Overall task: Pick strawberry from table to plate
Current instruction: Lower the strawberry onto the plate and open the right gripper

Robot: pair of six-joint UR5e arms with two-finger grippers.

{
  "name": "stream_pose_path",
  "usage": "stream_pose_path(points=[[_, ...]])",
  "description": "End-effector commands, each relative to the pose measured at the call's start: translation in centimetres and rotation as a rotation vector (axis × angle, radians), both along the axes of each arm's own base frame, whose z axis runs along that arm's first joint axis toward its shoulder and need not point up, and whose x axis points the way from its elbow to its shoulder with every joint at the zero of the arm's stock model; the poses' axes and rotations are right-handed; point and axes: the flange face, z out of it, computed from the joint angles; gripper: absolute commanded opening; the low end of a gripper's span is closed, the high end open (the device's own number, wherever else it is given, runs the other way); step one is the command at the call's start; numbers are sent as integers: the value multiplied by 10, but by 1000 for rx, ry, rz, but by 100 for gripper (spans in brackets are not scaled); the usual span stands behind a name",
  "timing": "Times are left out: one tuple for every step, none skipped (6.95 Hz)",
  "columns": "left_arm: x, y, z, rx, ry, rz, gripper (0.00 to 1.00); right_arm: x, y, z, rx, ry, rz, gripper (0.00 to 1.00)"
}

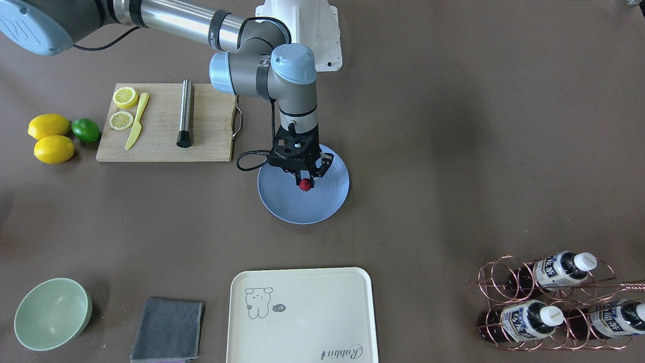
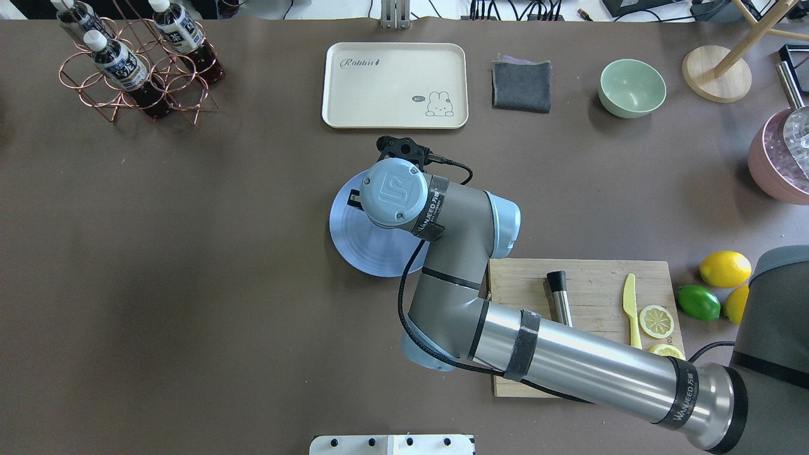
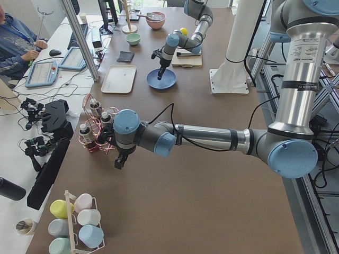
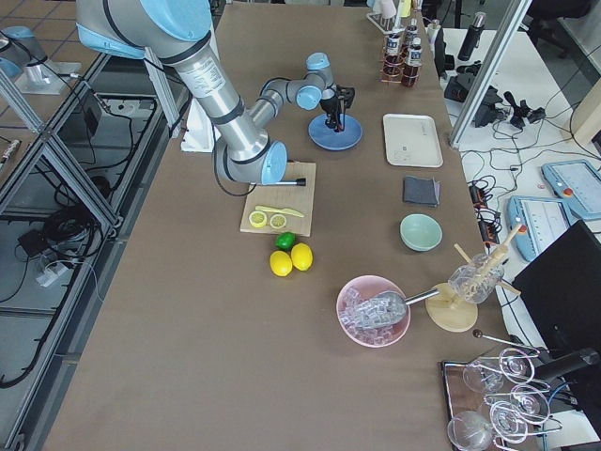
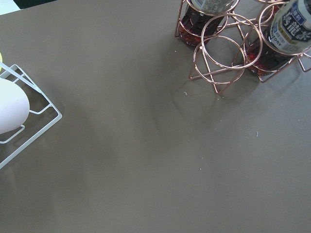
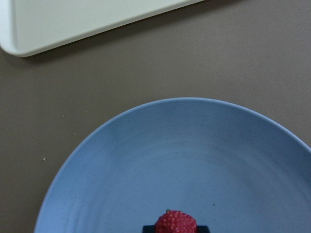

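Dark-red and bumpy, the strawberry [image 1: 305, 185] is pinched between the two fingertips of the right gripper [image 1: 305, 181], whose black jaws close on its flanks from either side. The gripper points steeply down over the light-blue plate [image 1: 322, 204]. In the front-facing view the berry lies at about the plate's centre. Whether it already touches the plate or hangs just above it cannot be told. In the right wrist view its rounded, domed end faces 12 o'clock, with the blue rings of the plate spread beyond it. It looks nearly as wide as it is tall, so no clear long axis shows. The plate rests on the grey-brown table [image 1: 453, 151]. In the front-facing view the wooden cutting board [image 1: 161, 146] is at its 10 o'clock and the cream tray [image 1: 302, 322] at its 6 o'clock. The left gripper [image 3: 121, 161] hangs just beside the copper bottle rack [image 3: 95, 132], well apart from the plate. Its jaws show only in the left side view, so whether they are apart or together cannot be told.
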Motion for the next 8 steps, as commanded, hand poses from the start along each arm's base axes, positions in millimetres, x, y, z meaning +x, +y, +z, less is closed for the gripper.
stream_pose_path(points=[[1,0,0,-1,0,2,99,-3,0,6,9,19,-16,0],[1,0,0,-1,0,2,99,-3,0,7,9,21,-16,17],[1,1,1,-2,0,2,99,-3,-1,9,10,26,-19,77],[1,1,1,-2,0,2,99,-3,-2,8,35,36,-40,99],[1,1,2,-4,0,2,99,0,-4,6,38,32,-39,100],[1,-2,-1,1,1,2,99,10,-13,1,35,22,-31,100],[2,-2,2,-8,-5,2,99,30,-37,6,-1,32,-22,100],[0,-2,6,-39,-12,11,99,57,-56,17,-2,60,-60,100]])
